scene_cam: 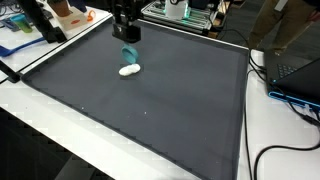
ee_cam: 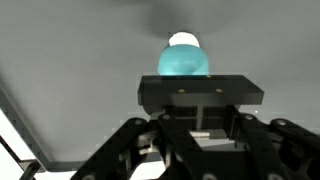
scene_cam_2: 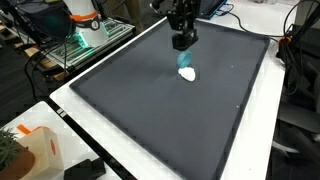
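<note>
A rounded teal object (scene_cam: 128, 55) (scene_cam_2: 184, 62) hangs right under my gripper (scene_cam: 127, 42) (scene_cam_2: 182, 48) above the far part of a dark mat (scene_cam: 150, 110) (scene_cam_2: 150, 110). The jaws look shut on it, though their tips are hidden. A small white object (scene_cam: 130, 70) (scene_cam_2: 187, 74) lies on the mat just below the teal one. In the wrist view the teal object (ee_cam: 185, 62) shows past the black gripper body (ee_cam: 198, 92), with the white object (ee_cam: 183, 40) beyond it.
The mat covers a white table (scene_cam: 40, 120). A laptop (scene_cam: 300, 72) and cables (scene_cam: 270, 155) lie beside one edge. A wire rack (scene_cam_2: 85, 35) stands past another edge, and a white-and-orange box (scene_cam_2: 35, 150) sits near a corner.
</note>
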Controlling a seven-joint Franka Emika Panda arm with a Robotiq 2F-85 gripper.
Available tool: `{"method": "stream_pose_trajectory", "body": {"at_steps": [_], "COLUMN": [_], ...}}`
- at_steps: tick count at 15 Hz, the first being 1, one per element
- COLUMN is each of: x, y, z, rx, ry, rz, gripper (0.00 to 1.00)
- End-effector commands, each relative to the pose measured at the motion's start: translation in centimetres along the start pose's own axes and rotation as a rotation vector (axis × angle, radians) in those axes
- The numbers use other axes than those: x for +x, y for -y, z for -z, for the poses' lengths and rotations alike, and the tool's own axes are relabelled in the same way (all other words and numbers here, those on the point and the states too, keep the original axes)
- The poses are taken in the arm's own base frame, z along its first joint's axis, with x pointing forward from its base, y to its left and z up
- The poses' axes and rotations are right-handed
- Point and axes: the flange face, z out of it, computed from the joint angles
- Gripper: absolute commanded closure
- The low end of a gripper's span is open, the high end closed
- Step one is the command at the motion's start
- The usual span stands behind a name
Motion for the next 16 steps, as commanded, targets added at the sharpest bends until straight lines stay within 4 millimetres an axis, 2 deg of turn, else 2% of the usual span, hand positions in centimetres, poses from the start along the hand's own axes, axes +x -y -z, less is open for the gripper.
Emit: {"method": "stream_pose_trajectory", "body": {"at_steps": [1,5,10,14,16], "x": [0.9,1.6,2.4,3.9,4.9], "y": [0.5,0.5,0.8,1.3,1.5], "z": [-1.5,-3.3,-5.5,-7.4,-7.5], "rx": [-0.029,-0.056,-0.099,-0.128,-0.132], "ry": [-0.013,-0.006,0.108,0.171,0.170], "rz": [0.015,0.021,0.023,0.021,0.022], "gripper": [0.79,0.79,0.79,0.79,0.79]}}
